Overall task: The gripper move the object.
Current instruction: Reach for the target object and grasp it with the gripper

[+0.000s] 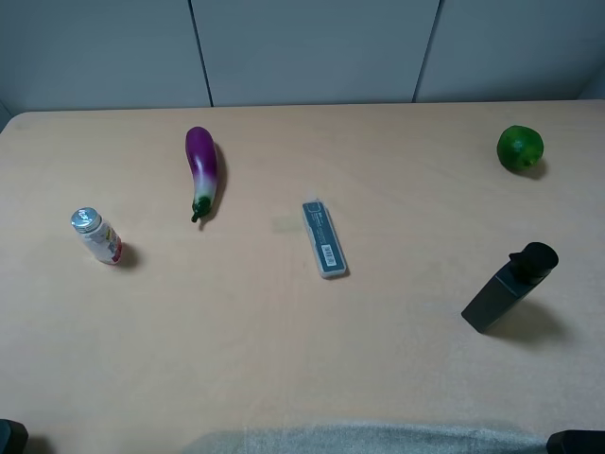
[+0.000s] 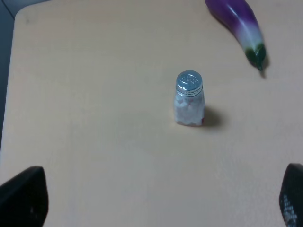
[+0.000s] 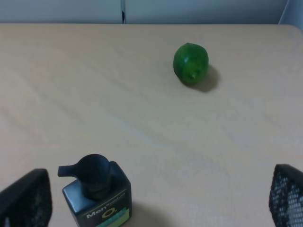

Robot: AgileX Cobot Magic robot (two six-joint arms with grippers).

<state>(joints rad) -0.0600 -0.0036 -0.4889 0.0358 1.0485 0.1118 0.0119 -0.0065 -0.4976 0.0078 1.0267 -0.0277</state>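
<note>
The object, a round glossy green fruit (image 1: 520,148), lies on the tan table at the far right. In the right wrist view the fruit (image 3: 191,63) sits well ahead of my right gripper (image 3: 156,198), beyond a black pump bottle. The right gripper's fingers (image 3: 26,198) stand wide apart, open and empty. My left gripper (image 2: 158,203) is also open and empty, with its fingers (image 2: 23,198) at the frame corners. In the high view only dark bits of the arms show at the bottom corners, the left one (image 1: 9,437) and the right one (image 1: 577,441).
A black pump bottle (image 1: 509,287) stands between the right gripper and the fruit, close in the right wrist view (image 3: 97,194). A purple eggplant (image 1: 201,170) and a small silver-capped bottle (image 1: 96,235) are at the left. A flat grey box (image 1: 324,239) lies mid-table.
</note>
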